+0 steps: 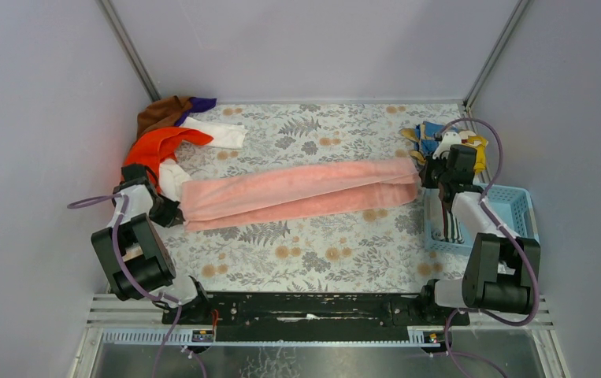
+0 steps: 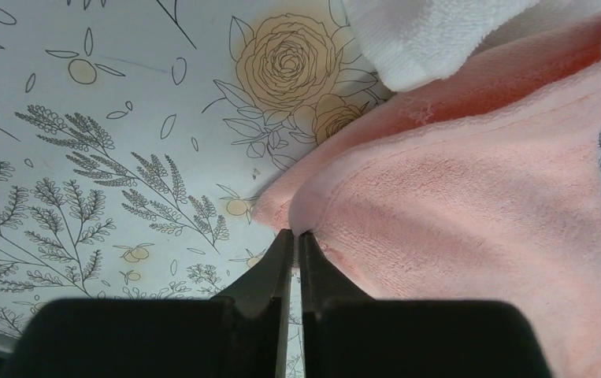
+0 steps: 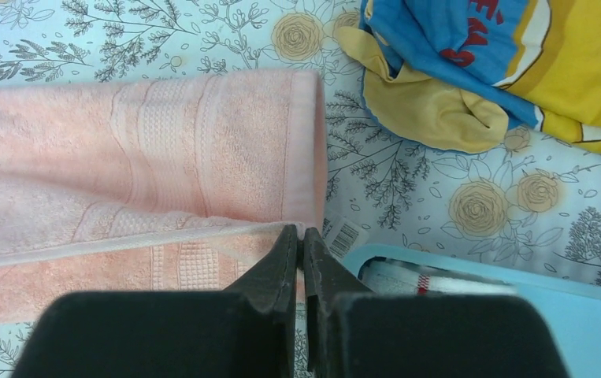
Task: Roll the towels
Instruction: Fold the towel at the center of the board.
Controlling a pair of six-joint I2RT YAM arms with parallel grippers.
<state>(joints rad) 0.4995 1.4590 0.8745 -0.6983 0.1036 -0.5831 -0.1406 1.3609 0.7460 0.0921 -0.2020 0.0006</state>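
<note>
A pink towel (image 1: pixel 297 193), folded lengthwise, lies stretched across the flowered table between my two grippers. My left gripper (image 1: pixel 172 213) is at its left end, and the left wrist view shows it (image 2: pixel 297 232) shut on a pinch of the pink towel's (image 2: pixel 470 197) corner. My right gripper (image 1: pixel 427 175) is at the right end; in the right wrist view it (image 3: pixel 301 230) is shut on the hem of the pink towel (image 3: pixel 147 134), beside its white barcode tag (image 3: pixel 346 235). A black-and-white striped towel (image 1: pixel 448 224) sits in the blue basket.
Orange (image 1: pixel 159 146), brown (image 1: pixel 163 113), purple (image 1: pixel 201 102) and white (image 1: pixel 218 134) towels are heaped at the back left. A blue basket (image 1: pixel 517 209) stands at the right edge. A blue-and-yellow cloth (image 3: pixel 517 55) lies behind the right gripper.
</note>
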